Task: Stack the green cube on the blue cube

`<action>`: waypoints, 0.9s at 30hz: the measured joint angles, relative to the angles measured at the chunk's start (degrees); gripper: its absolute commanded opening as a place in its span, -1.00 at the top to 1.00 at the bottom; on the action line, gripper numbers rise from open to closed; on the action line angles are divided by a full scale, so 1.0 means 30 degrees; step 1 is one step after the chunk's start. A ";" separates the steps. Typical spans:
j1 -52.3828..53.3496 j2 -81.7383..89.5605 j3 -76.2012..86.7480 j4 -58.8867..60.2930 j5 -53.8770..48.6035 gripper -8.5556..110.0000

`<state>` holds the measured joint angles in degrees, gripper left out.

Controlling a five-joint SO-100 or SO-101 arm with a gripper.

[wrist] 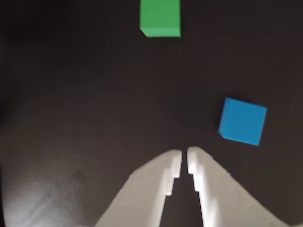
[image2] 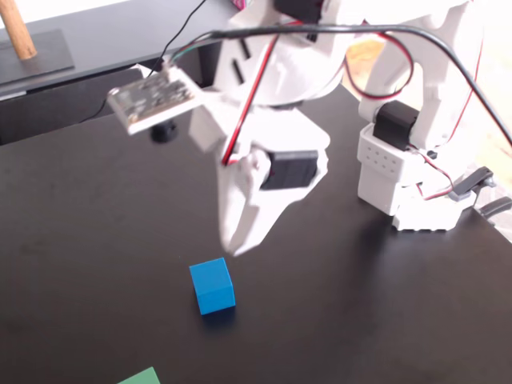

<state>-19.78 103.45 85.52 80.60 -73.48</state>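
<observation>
In the wrist view we are seeing the green cube [wrist: 160, 18] sitting at the top edge, cut off by the frame, left of centre-right on the dark table [wrist: 71, 94]; lower and further right the blue cube [wrist: 242, 121] is lying flat on the same surface, well apart from the green one. Below them the white gripper [wrist: 184, 158] is reaching in from the bottom edge, its two fingers [wrist: 163, 175] nearly closed with only a thin slit between the tips, clasping nothing. In the fixed view we are looking at the same table [image2: 80, 240] from outside: only a corner of the green cube [image2: 140, 377] is peeking in at the bottom edge on the left, while the blue cube [image2: 212, 286] is showing whole, with the gripper [image2: 238, 246] hovering just above and slightly to its right, not touching it. This view is also giving us the arm's base [image2: 408, 184] at the right, which the wrist camera is not showing.
</observation>
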 measured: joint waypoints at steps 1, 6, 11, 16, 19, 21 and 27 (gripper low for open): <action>-0.0029 -0.0703 -0.0732 0.0059 0.0000 0.86; 0.0059 -0.3955 -0.3896 0.0059 0.0000 0.86; -0.0029 -0.6914 -0.6387 0.0088 0.0000 0.84; 0.0352 -0.8760 -0.7617 0.0088 -0.0059 0.71; 0.0820 -0.9170 -0.7793 0.0029 -0.0264 0.29; 0.1172 -0.9434 -0.7793 -0.0322 0.0000 0.18; 0.2109 -0.9580 -0.7266 -0.2021 0.0088 -0.01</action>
<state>-13.45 74.71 63.72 74.53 -73.21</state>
